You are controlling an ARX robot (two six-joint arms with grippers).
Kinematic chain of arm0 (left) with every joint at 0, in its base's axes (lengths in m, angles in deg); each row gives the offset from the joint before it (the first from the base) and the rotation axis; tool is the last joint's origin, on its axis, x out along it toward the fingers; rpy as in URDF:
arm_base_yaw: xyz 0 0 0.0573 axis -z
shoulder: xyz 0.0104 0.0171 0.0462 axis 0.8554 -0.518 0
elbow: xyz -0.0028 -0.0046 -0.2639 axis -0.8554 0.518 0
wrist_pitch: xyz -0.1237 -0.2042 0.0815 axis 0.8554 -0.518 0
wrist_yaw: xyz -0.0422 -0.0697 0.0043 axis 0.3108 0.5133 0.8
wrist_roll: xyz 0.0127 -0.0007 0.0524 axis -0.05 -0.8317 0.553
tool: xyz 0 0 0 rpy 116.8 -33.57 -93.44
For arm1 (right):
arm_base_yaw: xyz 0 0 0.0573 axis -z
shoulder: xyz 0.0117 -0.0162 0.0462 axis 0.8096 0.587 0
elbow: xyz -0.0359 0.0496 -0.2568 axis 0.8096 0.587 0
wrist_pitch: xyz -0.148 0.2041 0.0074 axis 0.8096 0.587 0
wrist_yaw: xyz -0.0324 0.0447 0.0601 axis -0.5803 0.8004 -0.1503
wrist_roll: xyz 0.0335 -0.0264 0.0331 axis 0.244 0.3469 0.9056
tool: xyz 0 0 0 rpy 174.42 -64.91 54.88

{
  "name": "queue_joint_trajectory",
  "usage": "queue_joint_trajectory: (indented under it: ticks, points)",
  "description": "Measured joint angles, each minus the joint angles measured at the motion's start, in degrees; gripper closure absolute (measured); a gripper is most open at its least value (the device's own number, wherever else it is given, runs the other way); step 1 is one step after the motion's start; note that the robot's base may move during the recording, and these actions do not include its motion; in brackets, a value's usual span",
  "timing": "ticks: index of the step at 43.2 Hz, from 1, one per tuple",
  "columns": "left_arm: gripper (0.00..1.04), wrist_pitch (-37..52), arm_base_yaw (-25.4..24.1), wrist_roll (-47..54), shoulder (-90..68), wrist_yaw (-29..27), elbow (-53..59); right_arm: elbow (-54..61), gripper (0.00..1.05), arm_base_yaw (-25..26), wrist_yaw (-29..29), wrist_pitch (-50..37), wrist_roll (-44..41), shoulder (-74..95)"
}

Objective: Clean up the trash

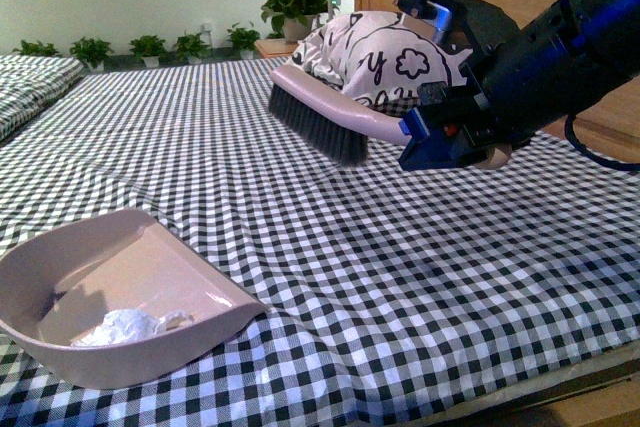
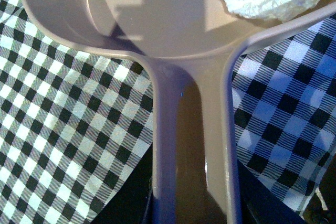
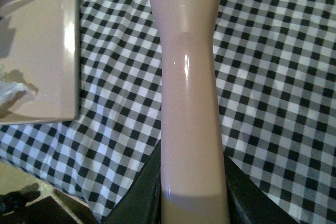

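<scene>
I judge the main risk from here to be a spill: the trash (image 1: 128,326) lies loose in the dustpan (image 1: 90,277), close to the pan's open lip at the lower left of the front view, and any tilt of that lip downward while the pan is lifted could roll the wad back onto the checked cloth (image 1: 420,277). The left gripper is visible at the bottom of the left wrist view, its dark fingers closed on the dustpan handle (image 2: 194,145) from both sides, and a loose hold there would let the pan swing. The right gripper (image 1: 455,137), at the right centre of the front view, is closed on the handle of the brush (image 1: 325,112) and holds it clear above the cloth, bristles down; a careless sweep could catch the fabric or knock the printed pillow (image 1: 385,62) just behind it. The trash is a small crumpled white wad of tissue, creased and irregular, with a smaller scrap just beside it. It looks light and would shift easily. It sits wholly inside the pan, and at the upper right of the left wrist view it rests against the pan's inner wall.
</scene>
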Motion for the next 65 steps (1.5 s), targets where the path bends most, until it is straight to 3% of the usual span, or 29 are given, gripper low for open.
queue_joint_trajectory:
  ticks: [11, 17, 25, 31, 36, 41, 48, 52, 65]
  points:
    - [0.80, 0.7, 0.1, -0.5, 0.0, -0.4, 0.1, 8.0, 0.85, 4.9, -4.9, -16.1, 4.7, -2.1]
    - [0.80, 21.7, 1.7, -14.5, 2.0, -3.2, 6.3, 13.9, 0.85, 11.3, -4.3, -18.7, 5.8, -8.7]
    - [0.80, 30.9, 3.2, -27.3, 4.9, -3.6, 7.8, 16.7, 0.85, 15.3, -0.2, -17.2, 5.9, -15.2]
    - [0.80, 37.9, 4.4, -37.6, 8.1, -8.2, 9.2, 17.4, 0.85, 19.0, 2.8, -17.2, 8.3, -21.3]
    - [0.80, 43.6, 5.6, -46.3, 13.2, -18.0, 11.3, 20.1, 0.85, 21.4, 5.0, -17.2, 12.8, -29.3]
    - [0.80, 44.8, 7.7, -50.2, 21.5, -27.2, 15.1, 23.6, 0.85, 20.1, 6.7, -16.4, 17.1, -38.5]
    - [0.80, 41.1, 12.6, -52.5, 35.6, -31.9, 20.2, 26.7, 0.85, 15.6, 5.5, -14.9, 24.0, -49.8]
    - [0.80, 38.8, 14.5, -53.3, 41.5, -33.8, 21.8, 27.8, 0.85, 13.5, 2.4, -14.6, 26.2, -53.6]
    - [0.80, 32.7, 23.8, -51.7, 60.0, -47.8, 29.6, 32.9, 0.85, 3.6, -13.1, -13.1, 29.8, -64.2]
